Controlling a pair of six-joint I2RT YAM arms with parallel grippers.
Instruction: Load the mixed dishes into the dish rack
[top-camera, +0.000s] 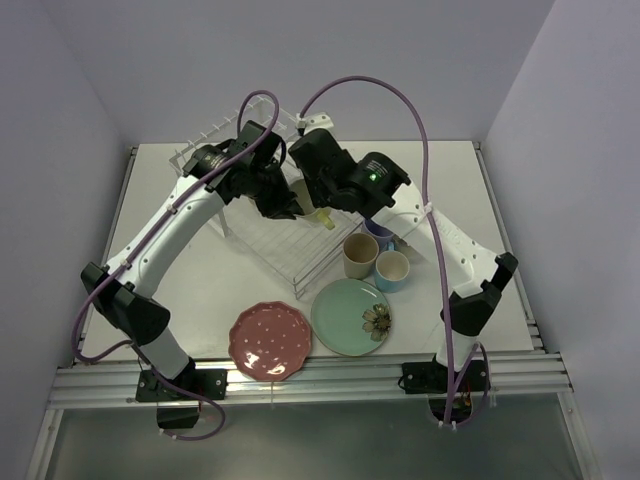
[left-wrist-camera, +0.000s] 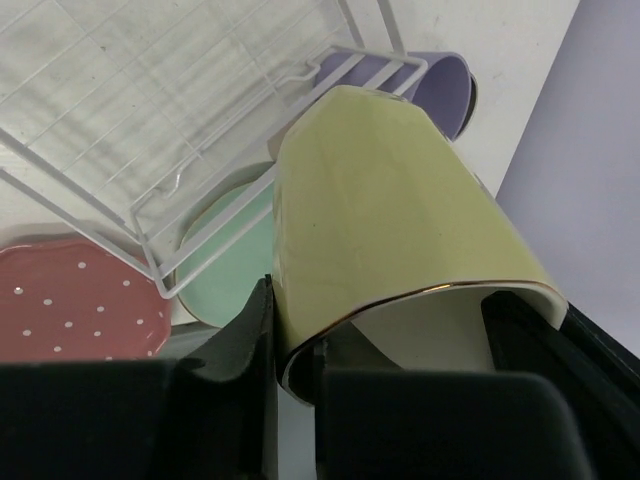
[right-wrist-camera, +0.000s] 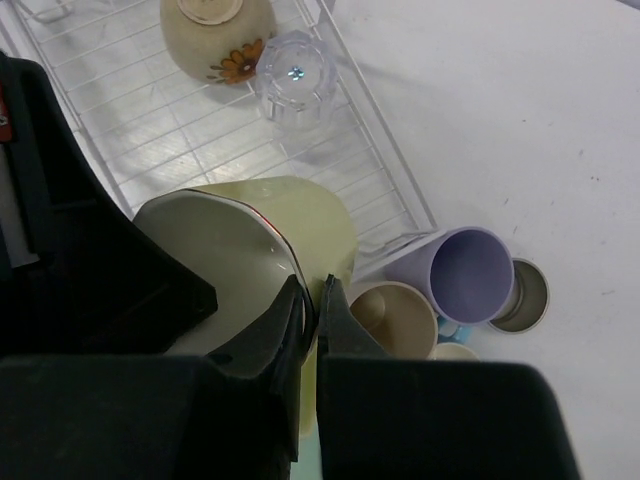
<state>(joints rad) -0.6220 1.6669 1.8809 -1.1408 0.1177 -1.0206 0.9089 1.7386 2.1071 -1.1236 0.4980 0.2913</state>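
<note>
Both grippers hold the yellow cup (top-camera: 316, 207) over the dish rack (top-camera: 262, 238). My left gripper (left-wrist-camera: 295, 345) is shut on the cup's (left-wrist-camera: 390, 200) gold-edged rim. My right gripper (right-wrist-camera: 314, 290) is shut on the opposite side of the rim of the cup (right-wrist-camera: 300, 225). The cream bowl (right-wrist-camera: 215, 30) and the small glass (right-wrist-camera: 293, 85) stand upside down on the rack's flat grid (right-wrist-camera: 150, 130). The lavender cup (top-camera: 378, 232), beige cup (top-camera: 360, 255) and light-blue cup (top-camera: 392, 270) stand right of the rack. The mint-green plate (top-camera: 350, 317) and pink dotted plate (top-camera: 269, 341) lie near the front edge.
The rack's raised peg tier (top-camera: 215, 140) is at the back left. A small grey round thing (right-wrist-camera: 530, 295) sits beside the lavender cup (right-wrist-camera: 470, 275). The two arms meet over the rack's right half. Walls close in the table on both sides.
</note>
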